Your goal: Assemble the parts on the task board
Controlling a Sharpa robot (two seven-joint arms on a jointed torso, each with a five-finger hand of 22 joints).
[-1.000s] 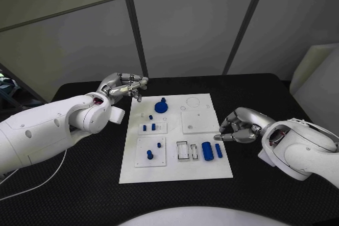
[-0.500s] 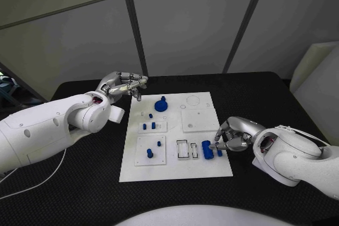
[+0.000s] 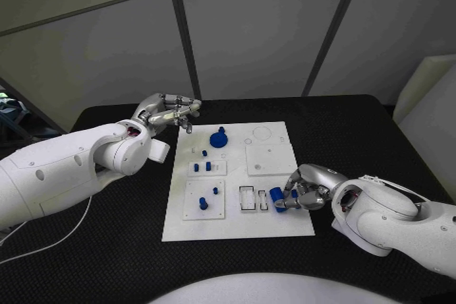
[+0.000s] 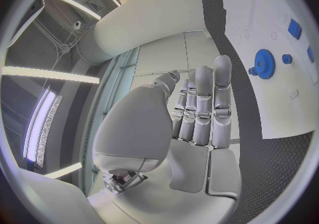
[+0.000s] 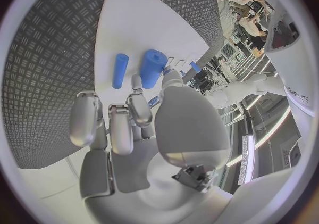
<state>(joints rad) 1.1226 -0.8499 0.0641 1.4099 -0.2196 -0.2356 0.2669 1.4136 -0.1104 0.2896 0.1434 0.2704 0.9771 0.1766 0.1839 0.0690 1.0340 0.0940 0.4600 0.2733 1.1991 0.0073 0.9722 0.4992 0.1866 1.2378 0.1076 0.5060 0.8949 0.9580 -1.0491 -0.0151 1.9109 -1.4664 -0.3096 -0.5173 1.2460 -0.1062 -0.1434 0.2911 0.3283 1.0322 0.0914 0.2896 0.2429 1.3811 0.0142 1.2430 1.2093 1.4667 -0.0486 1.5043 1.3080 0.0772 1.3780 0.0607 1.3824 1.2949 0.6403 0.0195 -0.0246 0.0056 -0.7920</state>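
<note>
The white task board (image 3: 238,228) lies in the middle of the black table. At its near right edge lie a thick blue cylinder (image 3: 277,200) (image 5: 153,68) and a slim blue peg (image 5: 120,70) side by side. My right hand (image 3: 309,187) (image 5: 133,128) hovers right over them with its fingers bent and apart, the thumb tip close to the thick cylinder, and nothing held. My left hand (image 3: 171,111) (image 4: 193,123) is raised off the board's far left corner, fingers stretched out and empty. A blue gear (image 3: 217,142) (image 4: 265,64) sits at the board's far end.
Small blue pegs (image 3: 201,166) stand in a plate mid-left, and another blue peg (image 3: 201,203) stands in the near-left plate. Two white slotted frames (image 3: 254,200) lie beside the thick cylinder. A plain white square plate (image 3: 269,160) sits right of centre.
My right hand has moved in from the table onto the board's near right edge, over the cylinder and peg. The left hand has hardly moved.
</note>
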